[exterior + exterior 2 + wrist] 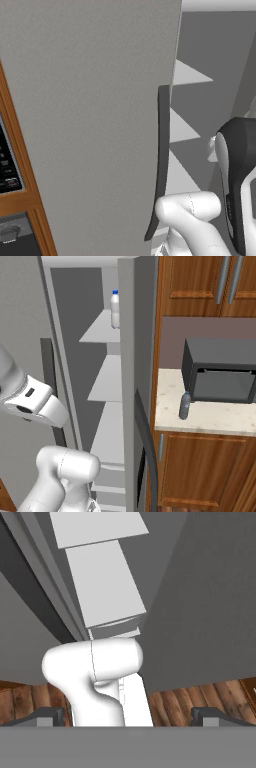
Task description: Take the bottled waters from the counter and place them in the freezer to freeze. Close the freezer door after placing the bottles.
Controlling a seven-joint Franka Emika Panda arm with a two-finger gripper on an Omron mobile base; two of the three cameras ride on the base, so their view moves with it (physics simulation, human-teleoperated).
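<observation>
The freezer (107, 381) stands partly open, its pale shelves (186, 75) stacked inside. A whitish bottled water (115, 308) with a blue cap stands upright on an upper shelf. The darker bottled water (184, 406) stands on the beige counter (210, 418), just left of the microwave. The freezer door (90, 125) is swung out to the right, and its dark vertical handle (162, 165) runs along its free edge. My gripper (128, 719) is open with nothing between its fingertips (47, 717), and it points down at the lower shelves and the wooden floor.
A dark grey microwave (220, 373) sits on the counter under brown wall cabinets (200, 286). The fridge's other grey door (137, 356) stands left of the freezer. A wooden oven column with a black control panel (7, 170) is left of that door.
</observation>
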